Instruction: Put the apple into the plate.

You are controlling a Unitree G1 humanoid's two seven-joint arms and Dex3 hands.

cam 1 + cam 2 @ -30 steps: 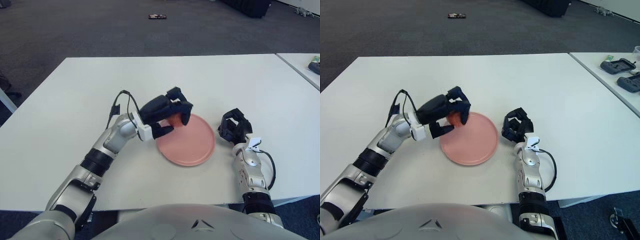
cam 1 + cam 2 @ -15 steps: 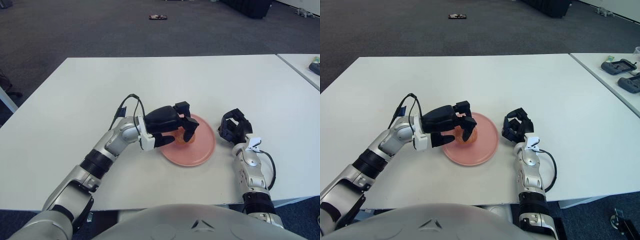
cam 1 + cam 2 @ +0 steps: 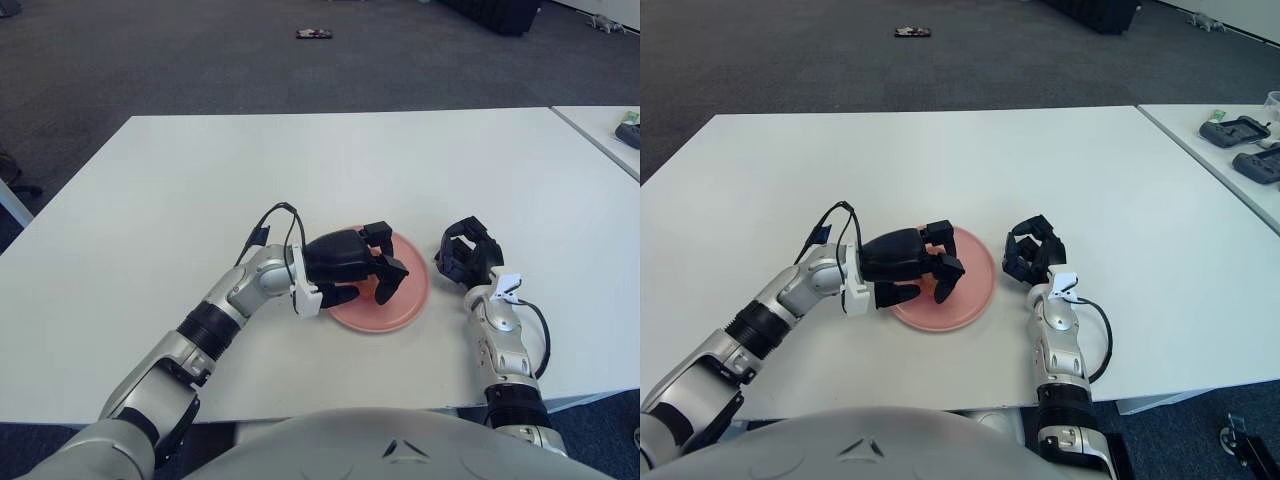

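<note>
A pink plate (image 3: 412,288) lies on the white table (image 3: 330,160), right of centre near the front. My left hand (image 3: 362,283) reaches over the plate from the left and sits low on it. Its dark fingers are curled around the apple (image 3: 928,284). Only a sliver of the apple's orange-red skin shows under the fingers, and it appears to rest on the plate. My right hand (image 3: 466,254) is parked on the table just right of the plate, with its fingers curled and holding nothing.
A second table (image 3: 1215,150) stands at the right with black devices (image 3: 1238,130) on it. A small dark object (image 3: 314,33) lies on the carpet far behind. The table's front edge runs close to my body.
My left hand has carried the apple from the plate's left rim to over the plate and come down onto it. The right hand has not moved.
</note>
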